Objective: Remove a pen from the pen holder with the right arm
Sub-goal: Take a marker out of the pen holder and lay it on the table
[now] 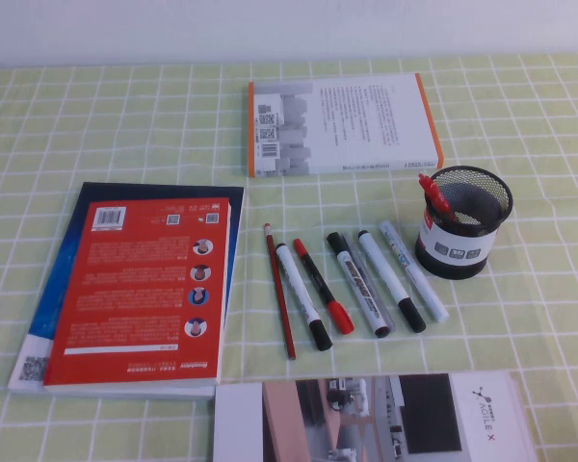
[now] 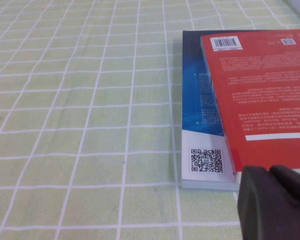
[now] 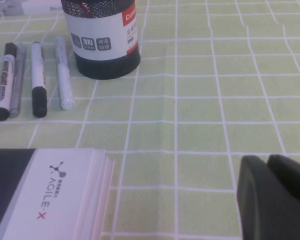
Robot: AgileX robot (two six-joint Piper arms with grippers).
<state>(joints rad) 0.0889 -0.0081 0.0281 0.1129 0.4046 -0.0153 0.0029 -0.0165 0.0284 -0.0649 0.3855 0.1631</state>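
Observation:
A black mesh pen holder (image 1: 462, 223) with a white label stands at the right of the table, with a red pen (image 1: 433, 194) leaning inside against its rim. The high view shows neither arm. In the right wrist view the holder (image 3: 101, 40) stands well ahead of my right gripper (image 3: 267, 164), which is shut and empty over bare cloth. My left gripper (image 2: 269, 172) is shut with nothing in it, just off the near corner of the red book (image 2: 260, 90).
Several markers (image 1: 358, 284) and a red pencil (image 1: 279, 289) lie in a row left of the holder. A white book (image 1: 342, 123) lies at the back, a red book (image 1: 144, 294) on a blue one at the left, and a white AgileX booklet (image 1: 376, 419) at the front edge.

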